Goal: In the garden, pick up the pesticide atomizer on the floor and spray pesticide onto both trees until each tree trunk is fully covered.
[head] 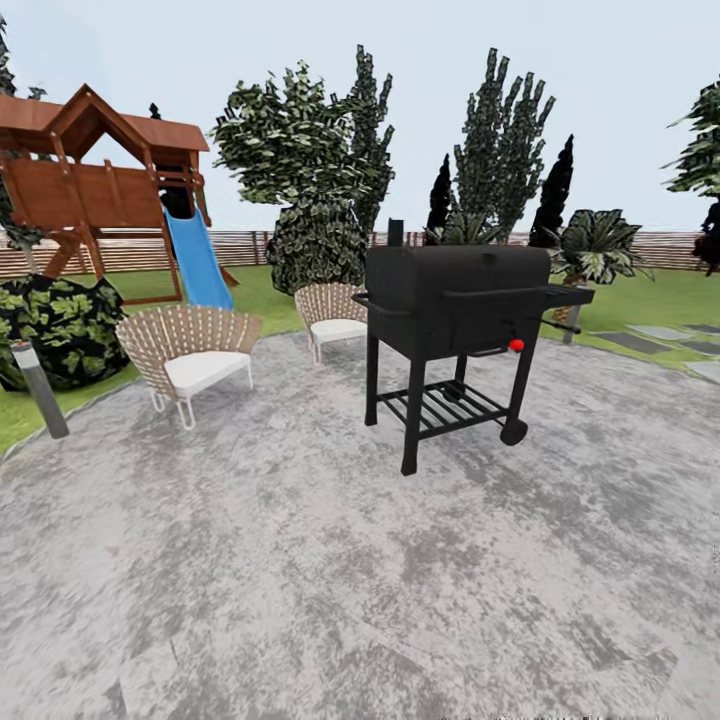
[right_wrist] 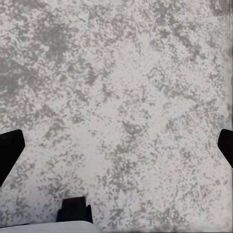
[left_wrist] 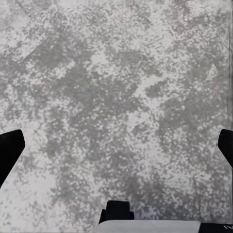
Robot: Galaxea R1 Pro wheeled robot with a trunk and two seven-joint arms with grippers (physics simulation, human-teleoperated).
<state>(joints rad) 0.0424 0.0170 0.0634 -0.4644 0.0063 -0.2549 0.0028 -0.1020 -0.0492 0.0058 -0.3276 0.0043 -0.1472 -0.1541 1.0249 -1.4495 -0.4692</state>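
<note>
I stand in the garden on grey stone paving (head: 300, 560), with green lawn (head: 640, 295) beyond it and a brown slatted fence (head: 120, 255) at the back. The pesticide atomizer is out of view, and no bare pale tree trunk shows. My left gripper (left_wrist: 116, 150) is open over bare paving, its dark fingertips (left_wrist: 9, 150) far apart with nothing between them. My right gripper (right_wrist: 116, 150) is also open over paving, its fingertips (right_wrist: 9, 150) spread wide and empty.
A black wheeled grill (head: 460, 330) stands ahead, slightly right. Two wicker chairs (head: 190, 350) (head: 330, 315) sit to its left. A wooden playset with a blue slide (head: 195, 260) stands at back left. A short grey lamp post (head: 40, 390) marks the paving's left edge. Leafy bushes and dark conifers (head: 500, 140) line the back.
</note>
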